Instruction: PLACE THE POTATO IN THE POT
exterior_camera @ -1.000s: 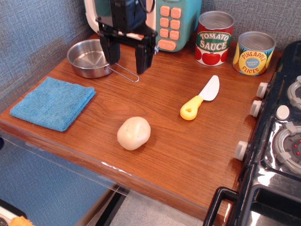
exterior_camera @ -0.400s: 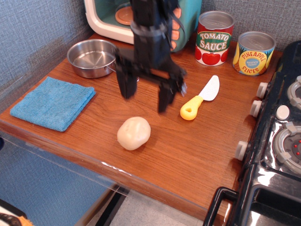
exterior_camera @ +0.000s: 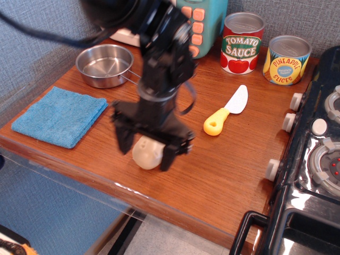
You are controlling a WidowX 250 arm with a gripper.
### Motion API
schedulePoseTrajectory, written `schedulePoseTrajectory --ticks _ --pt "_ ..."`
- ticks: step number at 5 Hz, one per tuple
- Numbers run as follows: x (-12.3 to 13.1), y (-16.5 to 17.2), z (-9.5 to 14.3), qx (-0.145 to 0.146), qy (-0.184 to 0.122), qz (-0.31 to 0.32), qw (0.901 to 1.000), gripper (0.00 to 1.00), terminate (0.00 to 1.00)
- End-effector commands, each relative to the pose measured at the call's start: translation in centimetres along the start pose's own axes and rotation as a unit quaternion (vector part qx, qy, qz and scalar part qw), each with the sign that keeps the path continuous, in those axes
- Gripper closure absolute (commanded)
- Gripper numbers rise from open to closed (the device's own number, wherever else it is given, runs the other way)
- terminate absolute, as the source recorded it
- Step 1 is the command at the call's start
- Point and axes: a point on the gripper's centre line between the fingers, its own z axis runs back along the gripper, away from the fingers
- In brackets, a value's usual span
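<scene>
The pale cream potato (exterior_camera: 146, 152) lies on the wooden counter near its front edge, partly hidden by my arm. My black gripper (exterior_camera: 147, 152) hangs over it with its two fingers open, one on each side of the potato. Whether the fingers touch it cannot be told. The shiny steel pot (exterior_camera: 104, 65) with its wire loop handle stands empty at the back left of the counter, well away from the gripper.
A folded blue cloth (exterior_camera: 59, 115) lies at the left. A yellow-handled toy knife (exterior_camera: 227, 109) lies right of centre. A tomato sauce can (exterior_camera: 241, 42) and a pineapple can (exterior_camera: 287, 59) stand at the back. A toy microwave (exterior_camera: 199, 24) is behind; a black stove (exterior_camera: 316, 159) at right.
The gripper has moved from beside the pot at the back, forward and down across the counter, and now straddles the potato. The potato and pot have not moved.
</scene>
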Motion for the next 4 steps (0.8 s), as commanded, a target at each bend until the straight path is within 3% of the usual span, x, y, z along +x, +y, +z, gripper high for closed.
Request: schedulePoseTrajectory --ticks 1,2,4 --pt "1.2 1.6 0.3 -0.018 -0.063 0.072 0.9953 0.00 0.00" --pt "2.3 1.8 -0.2 -0.048 -0.073 0.106 0.9906 0.00 0.00" --pt "3.7 1.1 -1.5 -0.087 -0.054 0.126 0.9867 0.00 0.00"
